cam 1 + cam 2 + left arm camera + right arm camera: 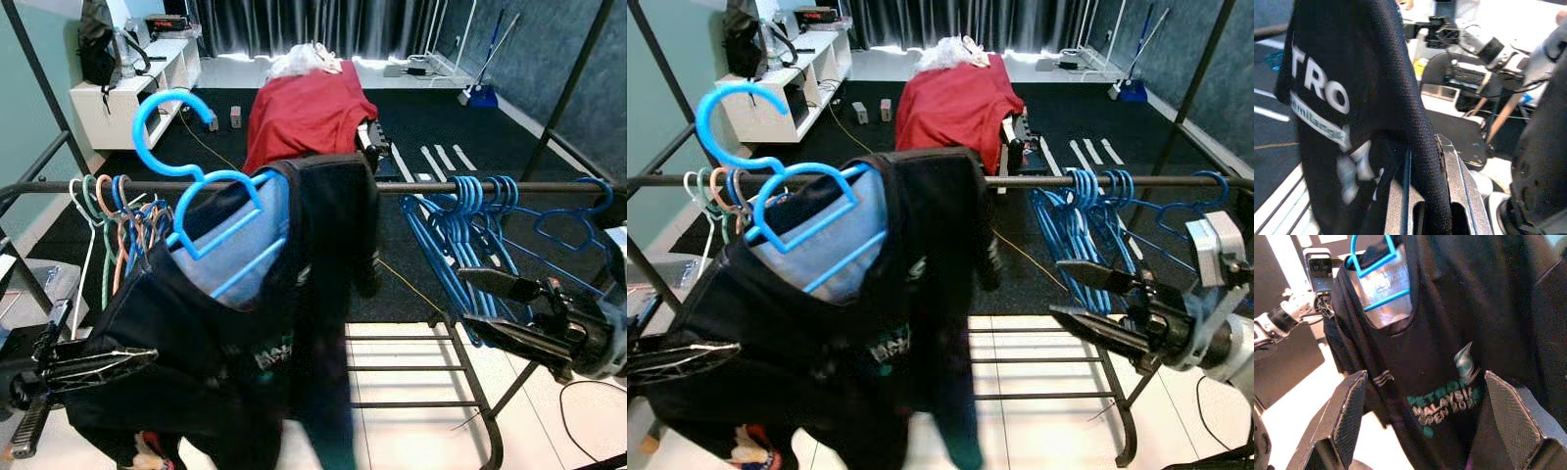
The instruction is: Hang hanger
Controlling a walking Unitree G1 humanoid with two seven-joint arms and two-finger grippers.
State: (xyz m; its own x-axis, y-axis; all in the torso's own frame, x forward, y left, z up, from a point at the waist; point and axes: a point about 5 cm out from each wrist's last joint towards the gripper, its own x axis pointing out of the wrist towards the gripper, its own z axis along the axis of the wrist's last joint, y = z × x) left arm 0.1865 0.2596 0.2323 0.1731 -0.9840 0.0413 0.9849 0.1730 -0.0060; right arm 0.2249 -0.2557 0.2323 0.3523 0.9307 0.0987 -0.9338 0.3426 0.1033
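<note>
A light blue hanger (pixel 211 211) carries a black shirt (pixel 294 323) with a printed logo. The hanger's hook (pixel 162 127) sticks up above the dark rail (pixel 431 186) and is not around it. Part of the shirt hangs in front of the rail. At the lower left, my left gripper (pixel 98 364) is shut on the shirt's fabric; the left wrist view shows black cloth (pixel 1420 186) pinched between the fingers. My right gripper (pixel 1058 289) stands open to the right of the shirt, level with its lower half and apart from it. The right wrist view looks straight at the shirt's logo (pixel 1444 401).
Several bare blue hangers (pixel 470 211) hang on the rail's right part, and several coloured ones (pixel 113 215) on its left end. The rack's lower bars (pixel 411 367) run below. Behind are a red-covered heap (pixel 309 113) on dark carpet and a white shelf (pixel 137 78).
</note>
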